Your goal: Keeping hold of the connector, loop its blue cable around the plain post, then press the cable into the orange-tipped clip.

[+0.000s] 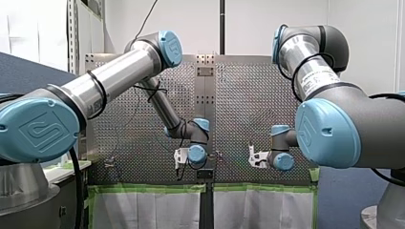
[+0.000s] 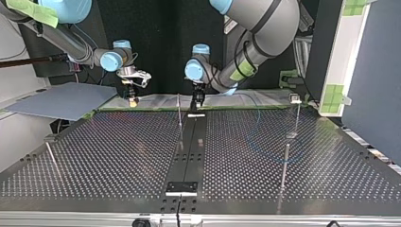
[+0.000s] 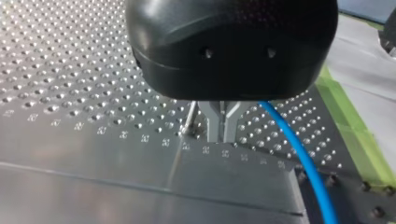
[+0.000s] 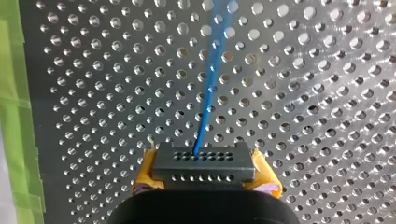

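Observation:
My right gripper [image 4: 205,179] is shut with its yellow pads [image 4: 147,175] on a dark grey connector [image 4: 204,164]. The blue cable [image 4: 211,84] runs from it straight ahead over the perforated plate. In the top view this gripper [image 2: 133,98] hangs above the table's far edge at the left. My left gripper [image 3: 222,133] has its metal fingers shut, tips close to the plate. A thin plain post [image 3: 189,122] stands just beside them, and the blue cable [image 3: 299,154] passes along their other side. I cannot see the cable between the fingers. In the top view my left gripper [image 2: 196,103] sits beside that post [image 2: 179,116].
More thin posts [image 2: 285,165] stand on the table at the top view's right and at its left [image 2: 52,158]; one at the far right carries a small block [image 2: 294,98]. The cable [image 2: 254,142] lies in a faint arc there. A grey board [image 2: 61,100] lies beyond the far left corner.

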`<state>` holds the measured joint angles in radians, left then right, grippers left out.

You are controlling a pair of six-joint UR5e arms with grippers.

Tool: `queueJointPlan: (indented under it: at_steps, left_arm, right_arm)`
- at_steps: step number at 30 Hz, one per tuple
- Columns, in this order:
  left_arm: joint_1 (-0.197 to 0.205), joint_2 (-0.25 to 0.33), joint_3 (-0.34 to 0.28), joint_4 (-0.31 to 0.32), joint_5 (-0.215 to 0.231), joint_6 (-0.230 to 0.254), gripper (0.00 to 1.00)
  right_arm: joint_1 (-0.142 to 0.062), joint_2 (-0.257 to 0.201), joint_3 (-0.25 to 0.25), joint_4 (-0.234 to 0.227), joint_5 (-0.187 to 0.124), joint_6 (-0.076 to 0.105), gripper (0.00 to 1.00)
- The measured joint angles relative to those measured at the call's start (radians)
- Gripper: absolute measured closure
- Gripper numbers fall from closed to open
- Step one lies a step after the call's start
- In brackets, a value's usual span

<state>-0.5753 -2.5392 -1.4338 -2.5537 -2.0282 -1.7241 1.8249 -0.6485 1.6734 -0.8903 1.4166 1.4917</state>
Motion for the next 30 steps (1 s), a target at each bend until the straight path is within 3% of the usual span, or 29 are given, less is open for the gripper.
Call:
queueJointPlan:
  at_steps: [15, 30]
  left_arm:
    - [0.033, 0.000, 0.026, -0.008, 0.047, -0.004, 1.00]
    - [0.038, 0.000, 0.026, -0.007, 0.046, 0.010, 1.00]
  right_arm:
    - [-0.002, 0.004, -0.016, -0.007, 0.002, 0.008, 1.00]
    - [0.006, 0.006, -0.033, -0.006, -0.011, 0.008, 1.00]
